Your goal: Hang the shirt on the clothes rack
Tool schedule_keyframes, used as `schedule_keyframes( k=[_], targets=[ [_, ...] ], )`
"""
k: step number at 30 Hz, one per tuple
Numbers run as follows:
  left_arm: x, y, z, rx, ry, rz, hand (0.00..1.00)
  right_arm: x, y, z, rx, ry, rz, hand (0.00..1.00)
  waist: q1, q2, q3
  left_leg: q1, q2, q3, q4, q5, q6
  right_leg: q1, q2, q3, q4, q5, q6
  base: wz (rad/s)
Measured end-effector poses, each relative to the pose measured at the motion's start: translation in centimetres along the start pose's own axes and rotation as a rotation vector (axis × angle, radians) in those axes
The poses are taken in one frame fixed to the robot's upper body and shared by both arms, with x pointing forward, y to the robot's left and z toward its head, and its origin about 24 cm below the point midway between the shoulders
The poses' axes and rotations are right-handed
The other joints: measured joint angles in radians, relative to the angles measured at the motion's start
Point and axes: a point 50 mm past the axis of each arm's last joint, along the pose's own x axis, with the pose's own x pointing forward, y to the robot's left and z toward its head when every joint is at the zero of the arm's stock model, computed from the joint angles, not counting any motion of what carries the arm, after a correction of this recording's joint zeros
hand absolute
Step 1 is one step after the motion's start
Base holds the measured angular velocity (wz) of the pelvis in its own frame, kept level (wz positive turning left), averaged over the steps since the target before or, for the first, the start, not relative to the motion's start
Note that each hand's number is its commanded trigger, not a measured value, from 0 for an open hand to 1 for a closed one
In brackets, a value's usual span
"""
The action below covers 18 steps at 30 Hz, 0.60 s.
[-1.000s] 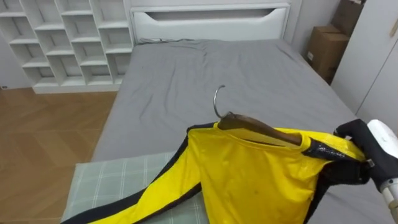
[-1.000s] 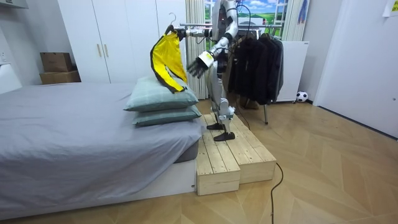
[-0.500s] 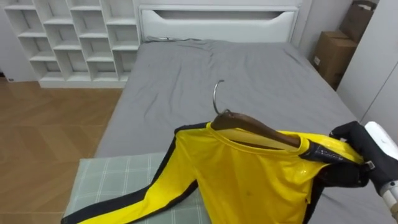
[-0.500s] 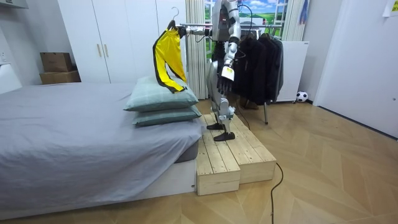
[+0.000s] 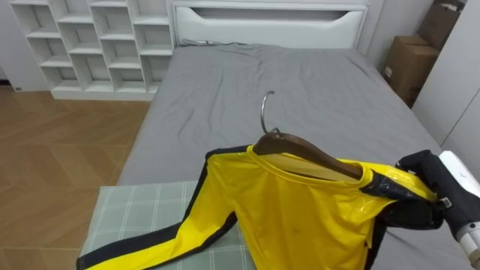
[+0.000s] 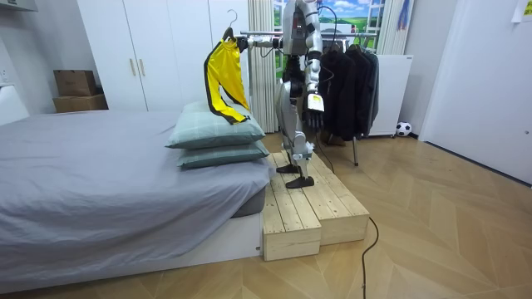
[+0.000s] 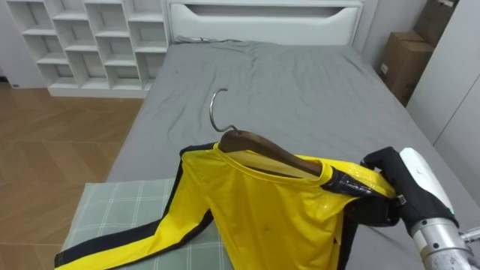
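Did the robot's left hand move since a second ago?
Yes. The left hand dropped down and away from the pillows, toward the dark clothes.

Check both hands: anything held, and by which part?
Right hand grips the yellow shirt on its wooden hanger at the shoulder end nearest that hand. Left hand hangs at the robot's side; nothing seen in it.

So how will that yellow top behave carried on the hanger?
The yellow top is probably floppy: its sleeve hangs limp over the pillow. Its glossy fabric may slide on the wooden hanger, though the right hand grips one shoulder.
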Motion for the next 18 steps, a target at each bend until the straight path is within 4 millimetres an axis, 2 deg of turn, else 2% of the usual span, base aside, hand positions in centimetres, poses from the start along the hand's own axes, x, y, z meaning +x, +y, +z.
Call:
schedule_keyframes(
  k=[4,10,18],
  targets=[
    [0.1,-0.2,0.6,-0.006,-0.014,-0.003,0.0,0.0,0.0,0.0,0.0,0.0,0.0,1.0,0.0,-0.005,0.002,0.0,0.0,0.0,0.0,0.0,0.0,0.0,0.0,0.0,0.0,0.0,0.0,0.0],
    [0.0,-0.4,0.4,0.005,-0.003,-0.008,0.0,0.0,0.3,0.1,0.013,-0.001,0.0,1.0,0.001,0.002,0.0048,-0.001,0.001,0.003,-0.001,-0.001,0.001,-0.002,0.0,0.002,-0.001,0.0,0.0,0.0],
    [-0.4,-0.9,-1.0,0.054,0.036,-0.048,0.0,0.0,0.0,0.9,0.011,-0.035,-0.011,1.0,-0.002,0.022,-0.001,-0.001,0.001,0.003,0.001,-0.002,0.003,0.0,0.0,-0.002,-0.002,0.0,0.001,0.0]
  ],
)
